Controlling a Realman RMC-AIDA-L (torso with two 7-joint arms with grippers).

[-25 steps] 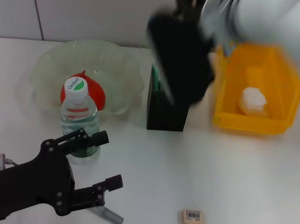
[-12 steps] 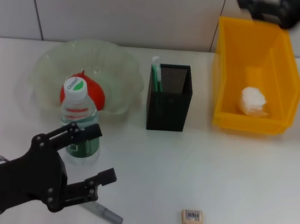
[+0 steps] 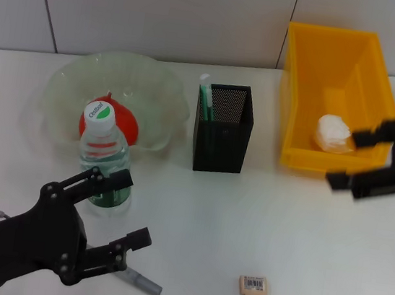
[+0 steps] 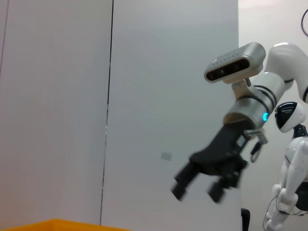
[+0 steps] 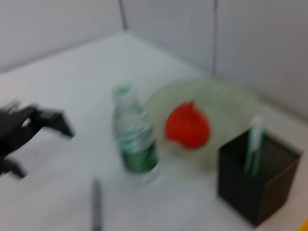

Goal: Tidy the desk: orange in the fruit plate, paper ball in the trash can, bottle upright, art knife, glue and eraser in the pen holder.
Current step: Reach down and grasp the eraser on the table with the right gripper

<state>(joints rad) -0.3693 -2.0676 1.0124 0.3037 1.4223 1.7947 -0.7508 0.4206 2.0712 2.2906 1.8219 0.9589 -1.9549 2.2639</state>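
Your left gripper [image 3: 120, 206] hovers over the table's near left corner with its fingers spread apart and holding nothing; a grey pen-like tool [image 3: 138, 280] lies on the table just under its near finger. Just beyond it the bottle [image 3: 102, 160] stands upright, in front of the fruit plate [image 3: 67, 83] at the far left, where the orange [image 3: 129, 125] already sits. The pen holder [image 3: 223, 127] stands at the middle of the far edge with a green-and-white stick [image 3: 204, 94] inside. The trash can [image 3: 331, 56] fills the far right corner and holds the paper ball [image 3: 333, 132]. Your right gripper [image 3: 364, 162] hangs at the right edge, just in front of the trash can, fingers apart and empty. The eraser [image 3: 253, 285] lies alone near the middle of the near edge, well apart from both grippers
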